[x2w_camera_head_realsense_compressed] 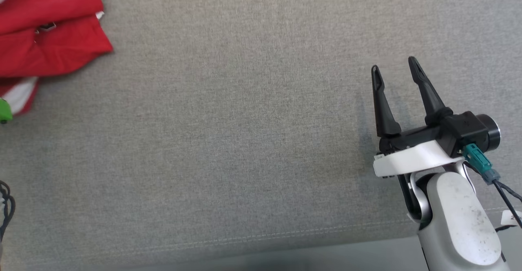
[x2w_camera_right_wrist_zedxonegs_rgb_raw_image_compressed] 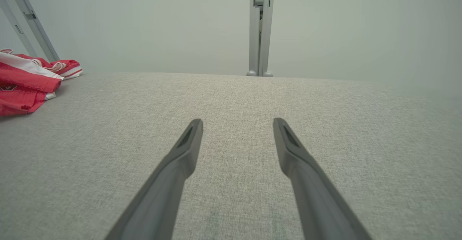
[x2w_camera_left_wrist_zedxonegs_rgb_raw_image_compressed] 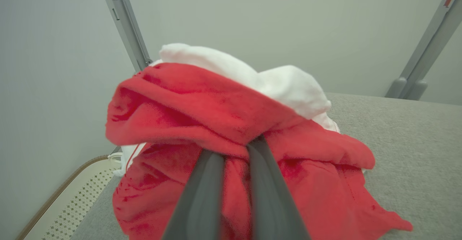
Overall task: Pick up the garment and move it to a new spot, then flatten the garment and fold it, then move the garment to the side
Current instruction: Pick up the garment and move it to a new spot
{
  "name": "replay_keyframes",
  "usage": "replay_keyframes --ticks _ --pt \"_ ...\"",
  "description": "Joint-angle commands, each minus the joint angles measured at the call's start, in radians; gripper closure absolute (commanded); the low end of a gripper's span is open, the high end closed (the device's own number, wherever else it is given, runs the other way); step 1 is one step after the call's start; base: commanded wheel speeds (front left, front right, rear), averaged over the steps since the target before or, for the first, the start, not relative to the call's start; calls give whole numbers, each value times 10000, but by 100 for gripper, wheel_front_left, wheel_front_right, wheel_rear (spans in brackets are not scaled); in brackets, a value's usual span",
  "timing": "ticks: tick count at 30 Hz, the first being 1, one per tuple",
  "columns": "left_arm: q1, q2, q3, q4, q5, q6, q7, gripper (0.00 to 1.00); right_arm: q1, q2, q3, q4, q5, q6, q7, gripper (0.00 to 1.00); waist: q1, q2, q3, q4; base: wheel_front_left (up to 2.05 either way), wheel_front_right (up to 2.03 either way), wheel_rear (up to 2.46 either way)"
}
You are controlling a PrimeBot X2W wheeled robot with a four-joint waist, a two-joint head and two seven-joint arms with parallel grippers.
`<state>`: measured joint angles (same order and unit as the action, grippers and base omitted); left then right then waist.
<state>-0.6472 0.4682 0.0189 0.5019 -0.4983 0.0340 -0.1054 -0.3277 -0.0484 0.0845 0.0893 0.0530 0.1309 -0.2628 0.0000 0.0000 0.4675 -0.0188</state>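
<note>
A crumpled red and white garment lies at the far left of the grey cloth surface. In the left wrist view the garment bulges up right in front of the camera, and my left gripper is shut on a red fold of it, the two dark fingers pinching the cloth between them. The right wrist view has the garment at its left edge. My right gripper hovers open at the right of the surface, far from the garment, with nothing between its fingers.
The grey cloth surface stretches wide between garment and right gripper. Its front edge runs along the bottom of the head view. Grey metal posts stand at the back against a pale wall. A perforated cream panel lies beyond the left edge.
</note>
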Motion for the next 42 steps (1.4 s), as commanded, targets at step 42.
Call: replay_keyframes --ticks 42 --pt "274 -4158 -5635 -891 -114 674 214 100 1363 -35 -65 337 411 -3 -39 0 0 0 -2649 -2226 0 0 0"
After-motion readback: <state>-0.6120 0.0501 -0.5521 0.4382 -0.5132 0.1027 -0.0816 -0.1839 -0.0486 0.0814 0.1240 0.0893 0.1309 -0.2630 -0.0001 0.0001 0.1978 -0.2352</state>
